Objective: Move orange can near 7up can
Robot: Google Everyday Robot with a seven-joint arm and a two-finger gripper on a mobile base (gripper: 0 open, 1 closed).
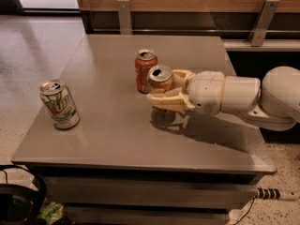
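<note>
The orange can (161, 80), pale tan-orange with a silver top, is held upright in my gripper (164, 93) above the middle of the grey table (112, 139). The cream fingers (165, 101) are shut around its lower half, and its shadow lies on the table just below. The 7up can (59, 104), whitish with green streaks, stands upright near the table's left front edge, well to the left of my gripper. My white arm (243, 97) reaches in from the right.
A deeper red-orange can (145, 69) stands upright just behind and left of the held can, very close to it. A wooden wall with metal brackets (124, 14) runs behind the table. A black bin-like object stands at front left.
</note>
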